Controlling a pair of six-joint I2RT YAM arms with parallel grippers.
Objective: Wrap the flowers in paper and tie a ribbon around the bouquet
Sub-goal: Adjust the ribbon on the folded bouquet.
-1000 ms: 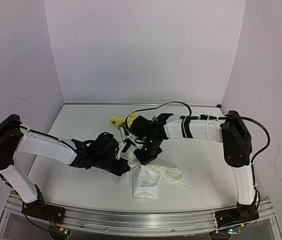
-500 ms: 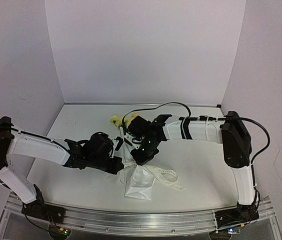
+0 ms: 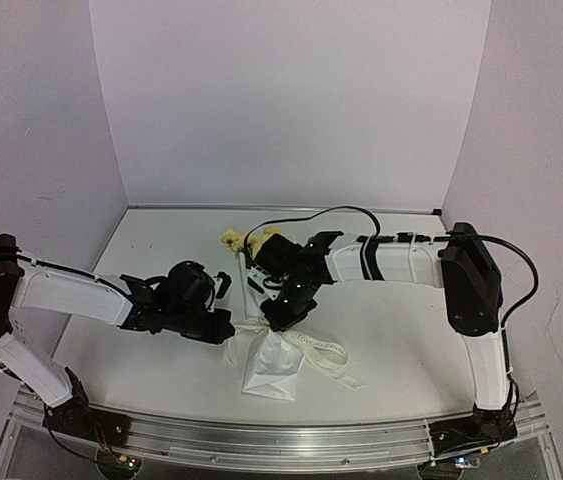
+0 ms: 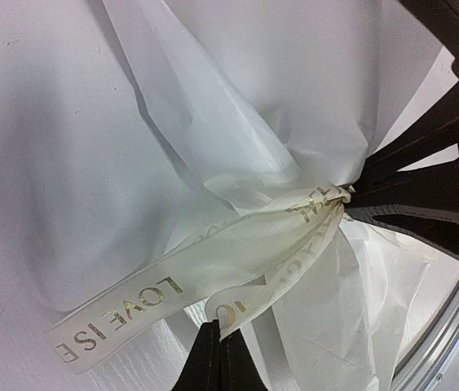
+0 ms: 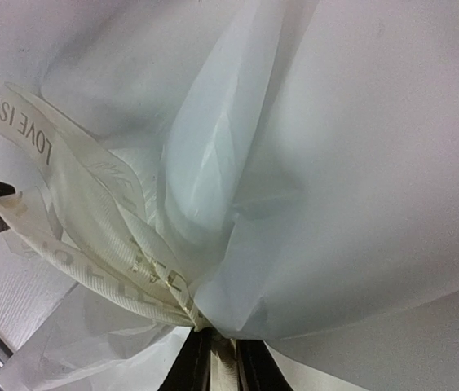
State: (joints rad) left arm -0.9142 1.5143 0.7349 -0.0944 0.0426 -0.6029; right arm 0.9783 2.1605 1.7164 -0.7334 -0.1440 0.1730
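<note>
white paper [image 4: 213, 122] bunched, cream ribbon [image 4: 237, 252] at waist (gold lettering)

Gold lettering on a narrow cream-white fabric ribbon [image 4: 131, 314]
Printed capitals reading "LOVE ISE" stand clear near the strip's loose end in both wrist views. Further gold letters run along the gathered, knotted stretch, but they are folded over and cannot be read.

The surface [image 3: 401, 320] is white and flat. The bouquet [image 3: 261, 348] lies on it near the front, about in the middle. Its paper [image 3: 271, 372] end points to the front. Its yellow flowers [image 3: 232, 240] point to the back. The ribbon [image 3: 333, 357] trails on the surface just right of the paper.
</note>
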